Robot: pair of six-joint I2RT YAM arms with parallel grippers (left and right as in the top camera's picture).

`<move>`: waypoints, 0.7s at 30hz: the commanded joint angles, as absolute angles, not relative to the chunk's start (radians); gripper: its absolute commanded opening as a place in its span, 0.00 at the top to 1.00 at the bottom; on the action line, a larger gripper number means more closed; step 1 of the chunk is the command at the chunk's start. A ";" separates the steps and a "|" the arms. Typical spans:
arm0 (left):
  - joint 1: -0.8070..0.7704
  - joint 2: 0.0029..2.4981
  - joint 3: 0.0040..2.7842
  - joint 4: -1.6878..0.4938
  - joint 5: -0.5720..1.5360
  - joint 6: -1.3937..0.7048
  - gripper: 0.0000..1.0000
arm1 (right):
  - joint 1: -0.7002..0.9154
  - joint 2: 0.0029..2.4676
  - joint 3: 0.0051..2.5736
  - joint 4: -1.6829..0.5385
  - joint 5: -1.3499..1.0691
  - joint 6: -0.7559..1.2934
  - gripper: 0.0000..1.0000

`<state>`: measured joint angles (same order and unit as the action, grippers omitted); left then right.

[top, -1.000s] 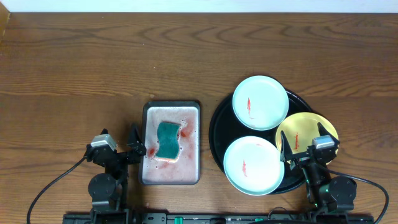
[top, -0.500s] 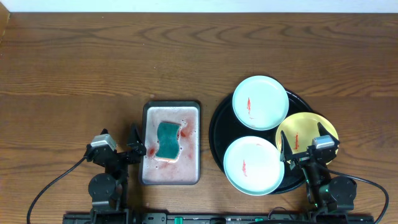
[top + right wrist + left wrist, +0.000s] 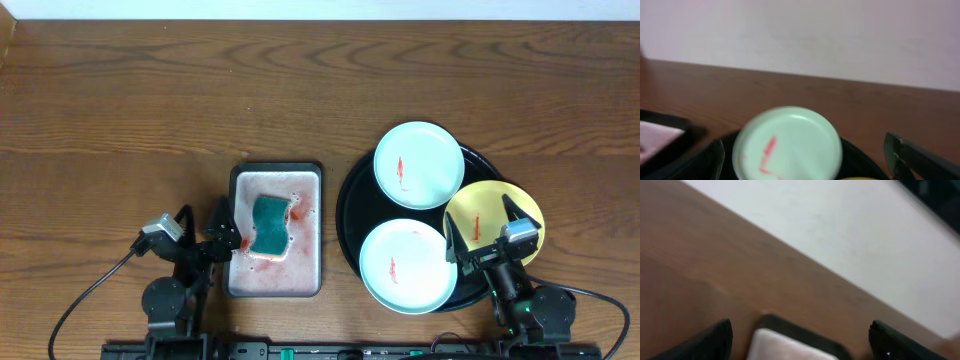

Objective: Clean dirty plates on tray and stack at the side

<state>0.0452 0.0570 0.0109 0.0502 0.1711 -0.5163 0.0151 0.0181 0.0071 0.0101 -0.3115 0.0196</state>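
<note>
The black tray [image 3: 352, 205] sits on the right of the tabletop [image 3: 150, 100] and carries all three plates. The far plate [image 3: 418, 165], pale mint, lies against the tray's far rim. The near plate [image 3: 407, 266], also mint, lies at the front, and the two almost touch. The yellow plate [image 3: 493, 203] rests on the tray's right side and hangs out over the rim. It tucks slightly under the far plate's edge. Each plate has a red smear in the middle.

Left of the tray, just beside it, lies a grey pan [image 3: 275, 230] of pink suds with a teal sponge [image 3: 270, 225] in it, roughly centred.

The right end effector [image 3: 482, 225] hovers over the yellow plate with its fingers wide apart, holding nothing. It covers part of that plate from above. In its wrist view the far plate [image 3: 787, 142] fills the middle, the tray [image 3: 860, 155] shows dark around it, and the pan [image 3: 660, 135] appears at the left edge.

The left end effector [image 3: 203, 225] sits just off the pan's left side, also spread and empty. Its blurred wrist view shows the pan [image 3: 790, 347] low between the two fingertips [image 3: 715, 340], with the tabletop and a pale wall [image 3: 840, 225] beyond.
</note>
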 commanded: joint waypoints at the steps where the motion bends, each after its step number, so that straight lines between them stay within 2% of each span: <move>1: 0.048 0.056 0.053 0.084 0.332 -0.580 0.13 | 0.014 0.012 0.019 0.072 -0.490 0.101 0.01; 7: 0.048 0.149 0.301 -0.047 0.375 -0.480 0.13 | 0.014 0.067 0.217 0.012 -0.500 0.094 0.01; 15: 0.048 0.551 0.818 -0.590 0.418 -0.353 0.13 | 0.014 0.400 0.608 -0.263 -0.521 0.088 0.01; 21: 0.048 0.776 1.004 -0.837 0.404 -0.322 0.13 | 0.014 0.687 0.844 -0.466 -0.569 0.089 0.01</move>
<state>0.0452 0.6994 0.9443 -0.7891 0.3939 -0.3649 0.0151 0.5686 0.7425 -0.4080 -0.5232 0.0868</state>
